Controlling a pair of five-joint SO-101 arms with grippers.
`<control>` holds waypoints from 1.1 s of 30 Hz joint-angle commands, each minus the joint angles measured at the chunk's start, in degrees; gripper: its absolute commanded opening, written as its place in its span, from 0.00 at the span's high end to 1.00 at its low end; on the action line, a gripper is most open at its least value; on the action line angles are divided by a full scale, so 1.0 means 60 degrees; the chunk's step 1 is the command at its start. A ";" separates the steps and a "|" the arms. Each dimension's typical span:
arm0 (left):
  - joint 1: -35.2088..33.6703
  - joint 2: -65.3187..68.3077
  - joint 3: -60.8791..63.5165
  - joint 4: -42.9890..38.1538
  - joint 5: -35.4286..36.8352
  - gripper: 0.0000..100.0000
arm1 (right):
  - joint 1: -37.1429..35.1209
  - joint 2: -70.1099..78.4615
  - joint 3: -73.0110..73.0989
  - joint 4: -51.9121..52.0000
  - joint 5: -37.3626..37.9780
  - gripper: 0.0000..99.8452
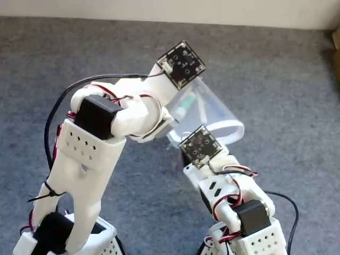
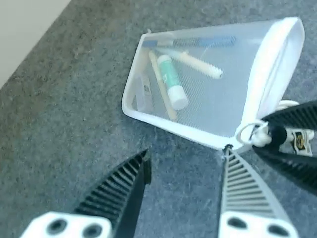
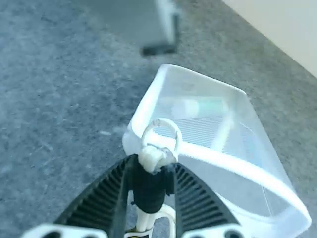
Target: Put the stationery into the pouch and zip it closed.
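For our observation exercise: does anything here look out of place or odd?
Nothing is spilled or damaged. The pouch gapes wide, unzipped, with the glue stick and pens inside, while the right hand pinches the zip pull.

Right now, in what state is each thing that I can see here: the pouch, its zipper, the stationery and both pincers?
pouch: mouth open, not zipped.
zipper pull: at one end of the mouth, pinched.
glue stick: inside the pouch, lying flat.
blue pen: inside the pouch.
left pincer: open, holding nothing, beside the pouch.
right pincer: shut on the zipper pull.
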 commanded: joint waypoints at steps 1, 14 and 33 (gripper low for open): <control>-0.0139 -0.0652 0.0476 0.0015 -0.0586 0.78 | 0.0652 -0.0183 -0.0711 -0.0125 -0.0117 1.00; 0.0916 -0.1678 0.4095 -0.2564 -0.0659 0.78 | 0.1311 -0.0183 -0.0711 -0.1106 -0.1304 1.00; 0.1033 -0.2103 0.7817 -0.8000 -0.0659 0.77 | 0.1253 -0.0183 -0.0696 -0.1487 -0.2491 1.00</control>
